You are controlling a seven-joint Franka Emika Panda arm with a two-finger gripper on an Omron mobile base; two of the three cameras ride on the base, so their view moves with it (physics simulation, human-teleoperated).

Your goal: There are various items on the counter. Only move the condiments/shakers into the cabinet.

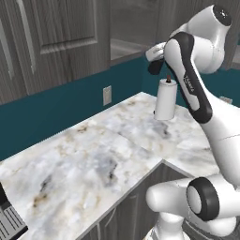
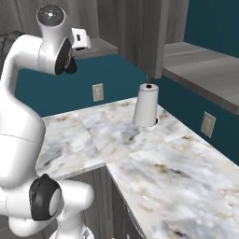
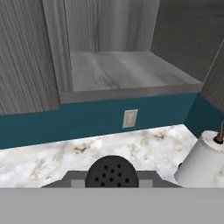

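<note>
Shaker (image 3: 111,172): one, its black perforated top at the bottom centre of the hand view, between the gripper fingers; the gripper (image 3: 111,181) is pressed together on it, held above the desk (image 3: 65,159). Cabinet (image 3: 127,72): one open compartment in the upper centre of the hand view, with one flat grey shelf, bare. Paper towel roll (image 1: 165,99): one, upright on the desk at right centre of the left base view. Wall outlets: one (image 1: 107,95) on the teal wall behind the desk, a second (image 2: 207,124) at the right edge of the right base view.
</note>
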